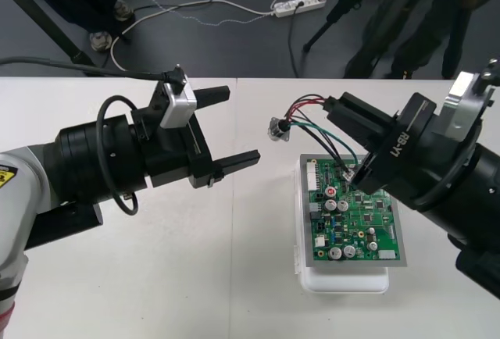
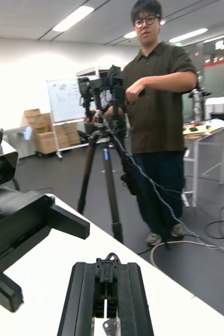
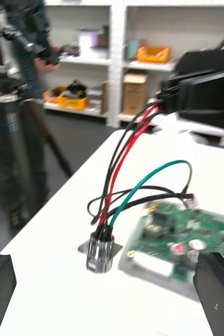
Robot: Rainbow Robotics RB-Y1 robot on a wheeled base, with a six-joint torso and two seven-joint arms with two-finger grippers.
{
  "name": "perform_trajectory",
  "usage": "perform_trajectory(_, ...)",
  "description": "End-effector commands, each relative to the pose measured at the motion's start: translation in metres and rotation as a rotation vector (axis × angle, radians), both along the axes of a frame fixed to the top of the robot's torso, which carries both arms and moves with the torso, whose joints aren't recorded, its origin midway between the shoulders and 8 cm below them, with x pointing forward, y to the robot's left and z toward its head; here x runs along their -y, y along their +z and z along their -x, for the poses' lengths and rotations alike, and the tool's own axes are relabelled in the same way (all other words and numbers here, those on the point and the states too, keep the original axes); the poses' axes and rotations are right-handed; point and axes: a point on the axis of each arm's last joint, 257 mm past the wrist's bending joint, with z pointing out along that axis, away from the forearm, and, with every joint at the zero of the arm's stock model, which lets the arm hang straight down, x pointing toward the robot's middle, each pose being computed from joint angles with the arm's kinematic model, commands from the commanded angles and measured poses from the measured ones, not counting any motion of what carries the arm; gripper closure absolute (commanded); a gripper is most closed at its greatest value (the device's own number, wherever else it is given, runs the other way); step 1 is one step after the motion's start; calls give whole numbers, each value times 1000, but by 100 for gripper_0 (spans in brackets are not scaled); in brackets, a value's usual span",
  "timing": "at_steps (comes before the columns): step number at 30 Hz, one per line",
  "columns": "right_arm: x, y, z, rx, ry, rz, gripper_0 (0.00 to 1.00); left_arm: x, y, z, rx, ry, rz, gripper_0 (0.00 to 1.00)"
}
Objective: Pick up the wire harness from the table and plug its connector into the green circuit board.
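My right gripper (image 1: 333,107) hangs over the far edge of the green circuit board (image 1: 355,214) and is shut on the wire harness. Red and black wires (image 1: 308,112) run out of its fingertips (image 2: 130,294). They lead to the round metal socket (image 1: 277,128), which hangs in the air well above the table left of the board. A small black piece (image 2: 108,269) shows between the shut fingers. One green and one black wire loop down to a small end (image 3: 191,199) just over the board (image 3: 188,239). My left gripper (image 1: 243,124) stands open left of the socket (image 3: 101,252), fingers (image 3: 215,283) far apart.
The board rests on a white base (image 1: 344,280) at the table's right of middle. The table's far edge (image 1: 258,79) runs just behind both grippers, with dark floor, cables and a power strip (image 1: 298,5) beyond. Bare table (image 1: 195,276) lies in front of the left arm.
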Motion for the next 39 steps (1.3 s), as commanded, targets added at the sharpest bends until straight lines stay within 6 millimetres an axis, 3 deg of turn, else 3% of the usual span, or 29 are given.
perform_trajectory(1,7,21,9,-14,63,-24,100,-3,25,23,-42,-112,0,0)
perform_trajectory(15,-4,16,29,-54,171,7,100,-11,56,52,-79,-240,44,0)
perform_trajectory(33,-7,20,42,-45,252,84,100,-8,63,77,-126,-341,65,0)
perform_trajectory(39,-16,26,49,-25,302,114,100,-5,65,81,-119,-361,74,0)
